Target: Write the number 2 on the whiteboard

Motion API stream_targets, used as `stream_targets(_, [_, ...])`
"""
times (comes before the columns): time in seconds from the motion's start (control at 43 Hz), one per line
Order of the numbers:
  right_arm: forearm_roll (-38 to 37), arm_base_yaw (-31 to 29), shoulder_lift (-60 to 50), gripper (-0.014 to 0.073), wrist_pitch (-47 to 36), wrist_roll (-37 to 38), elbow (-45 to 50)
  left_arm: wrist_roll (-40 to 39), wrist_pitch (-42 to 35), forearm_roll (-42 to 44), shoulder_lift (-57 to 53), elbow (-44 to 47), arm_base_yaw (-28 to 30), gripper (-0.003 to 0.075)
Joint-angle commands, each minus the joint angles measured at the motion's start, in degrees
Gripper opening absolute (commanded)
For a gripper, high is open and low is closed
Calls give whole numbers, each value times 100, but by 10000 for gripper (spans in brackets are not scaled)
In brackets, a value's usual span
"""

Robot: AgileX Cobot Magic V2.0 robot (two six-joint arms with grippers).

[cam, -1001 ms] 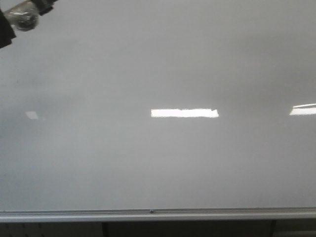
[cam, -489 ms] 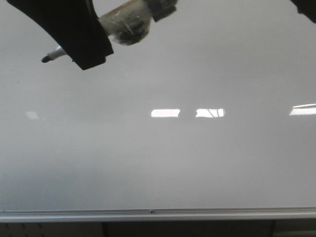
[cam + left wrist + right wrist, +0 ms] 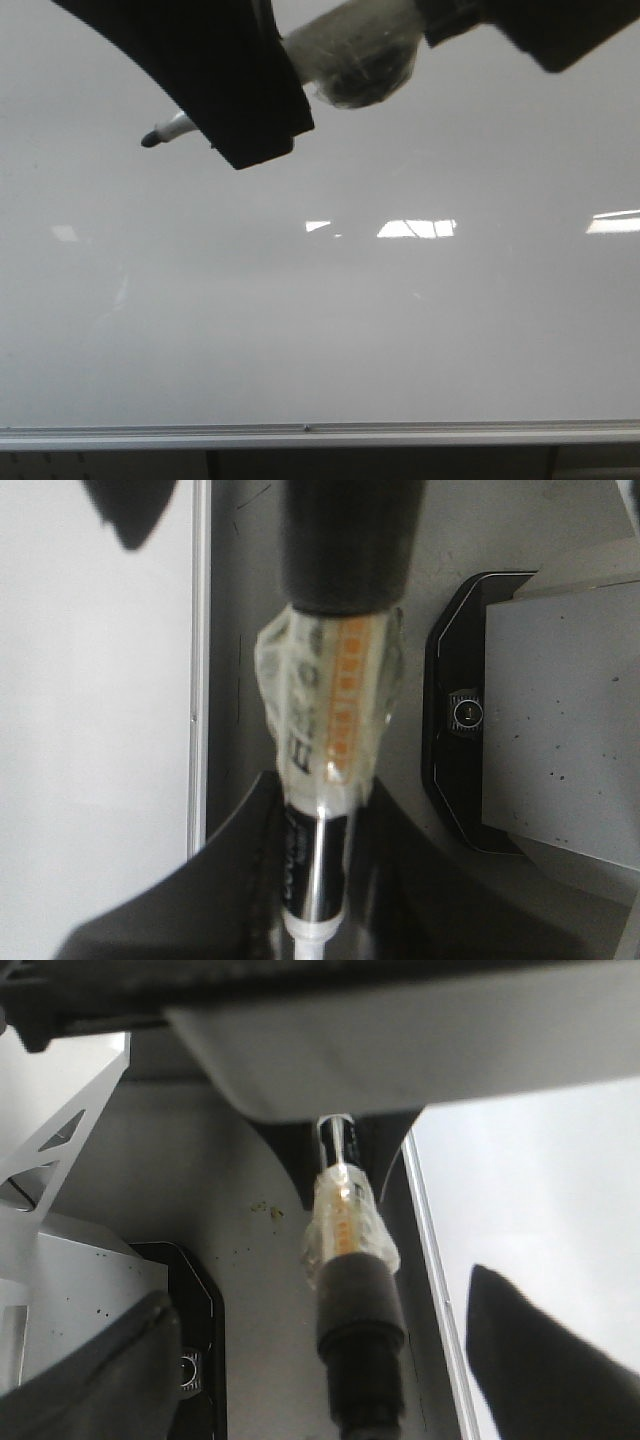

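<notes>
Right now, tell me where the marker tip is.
In the front view the marker tip is at upper left, over the whiteboard, sticking out left of the dark gripper finger. Contact with the board can't be judged.

This looks like a robotics lab or test room. A large glossy whiteboard (image 3: pixel 320 330) with a silver aluminium frame (image 3: pixel 320 436) fills the front view and mirrors long ceiling lights (image 3: pixel 416 228). Below the fingers, the wrist views show a plain grey floor (image 3: pixel 230 1170) and dark-edged grey equipment housings (image 3: pixel 560 700).
</notes>
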Motion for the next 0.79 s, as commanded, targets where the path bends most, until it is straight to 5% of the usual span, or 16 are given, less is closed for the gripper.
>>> stream_targets(0.0, [271, 7, -41, 500, -349, -72, -204, -33, -200, -99, -198, -181, -41, -20])
stream_targets(0.21, [271, 7, -28, 432, -474, -72, -204, -33, -245, -110, -198, -181, -41, -20])
stream_targets(0.629, [355, 7, 103, 427, -558, -72, -204, -33, -331, -110, -198, -181, -41, -20])
stream_targets(0.768, [359, 7, 161, 305, -526, -67, -204, -33, -331, -110, -198, -181, -41, -20])
